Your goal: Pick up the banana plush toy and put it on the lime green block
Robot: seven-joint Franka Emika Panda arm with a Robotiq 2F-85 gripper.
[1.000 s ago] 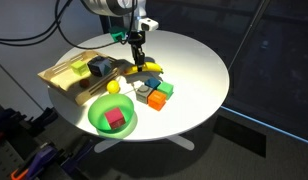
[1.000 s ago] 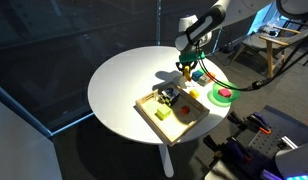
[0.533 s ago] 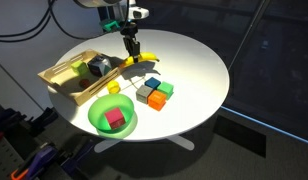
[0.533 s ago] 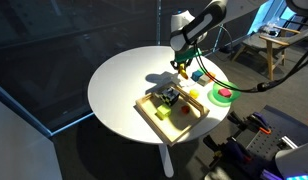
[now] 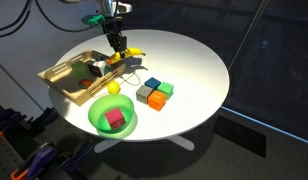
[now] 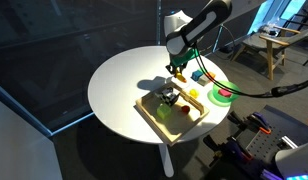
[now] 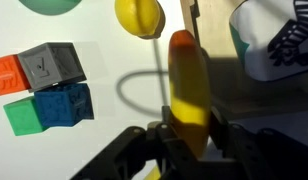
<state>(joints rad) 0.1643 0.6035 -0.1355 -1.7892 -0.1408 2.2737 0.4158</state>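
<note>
The banana plush toy (image 7: pixel 187 85) is yellow and elongated, and it is clamped between my gripper's fingers (image 7: pixel 189 140). In both exterior views the gripper (image 5: pixel 117 45) (image 6: pixel 177 66) holds the banana (image 5: pixel 132 53) (image 6: pixel 181 71) in the air above the table, near the wooden tray's edge. The green block (image 5: pixel 165 89) (image 7: pixel 24 117) sits on the table in a cluster with a blue block (image 5: pixel 152 83) (image 7: pixel 67 103), a grey block (image 5: pixel 144 94) (image 7: pixel 49 65) and an orange block (image 5: pixel 156 102) (image 7: pixel 6 72). The gripper is away from the cluster.
A wooden tray (image 5: pixel 56 76) (image 6: pixel 147 108) holding several items lies beside the gripper. A round green bowl (image 5: pixel 97 118) (image 6: pixel 216 97) holds a magenta cube (image 5: pixel 115 119). A small yellow ball (image 5: pixel 114 88) (image 7: pixel 139 15) lies between tray and blocks. The round white table (image 5: pixel 194 60) has bare room at its far side.
My gripper has risen with the banana plush toy in it and moved away from the block cluster toward the wooden tray.
</note>
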